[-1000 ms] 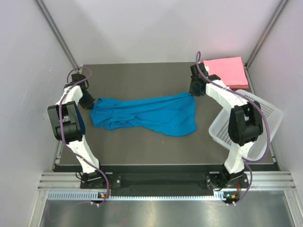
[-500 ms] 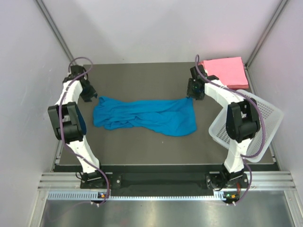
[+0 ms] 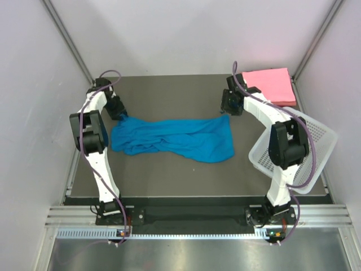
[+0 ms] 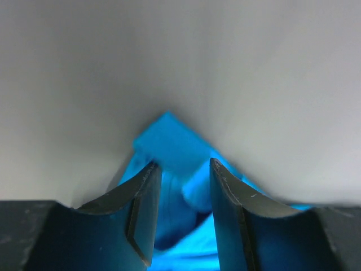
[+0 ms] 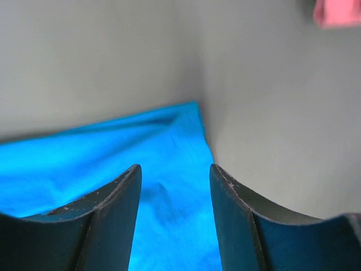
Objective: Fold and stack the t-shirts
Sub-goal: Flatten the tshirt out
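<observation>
**Fig.** One blue shirt (image 3: 175, 138) lies crumpled in the middle of the table (image 3: 169, 90), its long axis running left to right. The left claw (image 4: 183, 165) stands at the shirt's far-left corner and the right claw (image 5: 175, 167) at its far-right corner. Each arm is nearer its own end, and the cloth lies nearward and inward of both. Both claws are parted and grip nothing; blue cloth shows beyond each gap. One folded pink stack (image 3: 269, 84) sits in the far-right corner, apart from the shirt; its layers cannot be counted. One basket (image 3: 318, 132) sits at the right edge. Spreading the shirt flat is the likely next step.
</observation>
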You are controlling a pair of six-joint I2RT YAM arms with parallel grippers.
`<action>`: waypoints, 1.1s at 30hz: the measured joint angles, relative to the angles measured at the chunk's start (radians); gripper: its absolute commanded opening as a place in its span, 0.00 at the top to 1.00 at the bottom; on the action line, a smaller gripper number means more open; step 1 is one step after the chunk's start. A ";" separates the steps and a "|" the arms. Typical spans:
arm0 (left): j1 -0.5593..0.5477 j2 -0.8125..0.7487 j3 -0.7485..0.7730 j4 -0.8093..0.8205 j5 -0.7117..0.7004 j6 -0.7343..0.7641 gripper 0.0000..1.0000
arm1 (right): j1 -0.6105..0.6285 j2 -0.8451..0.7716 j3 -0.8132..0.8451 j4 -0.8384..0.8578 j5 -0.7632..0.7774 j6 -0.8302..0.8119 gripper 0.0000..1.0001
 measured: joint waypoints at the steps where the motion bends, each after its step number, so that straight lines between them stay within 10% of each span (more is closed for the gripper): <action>1: 0.000 0.028 0.032 -0.009 0.016 -0.001 0.57 | 0.000 0.006 0.016 0.000 0.001 -0.001 0.48; 5: 0.000 0.071 0.109 -0.001 0.108 -0.011 0.64 | 0.000 0.060 0.077 0.019 0.003 -0.008 0.48; 10: 0.000 0.106 0.154 0.052 0.256 -0.056 0.99 | -0.002 0.148 0.116 0.024 0.002 -0.012 0.47; 24: 0.002 0.166 0.295 0.194 0.436 -0.179 1.00 | -0.019 0.280 0.175 0.025 -0.002 -0.014 0.51; 27: 0.002 0.166 0.295 0.217 0.446 -0.192 1.00 | -0.019 0.296 0.195 0.038 -0.008 -0.010 0.60; 31: 0.006 0.166 0.295 0.227 0.451 -0.208 1.00 | -0.021 0.329 0.239 0.043 -0.012 -0.009 1.00; 33: 0.011 0.164 0.295 0.229 0.452 -0.215 1.00 | -0.021 0.338 0.254 0.042 -0.013 -0.006 1.00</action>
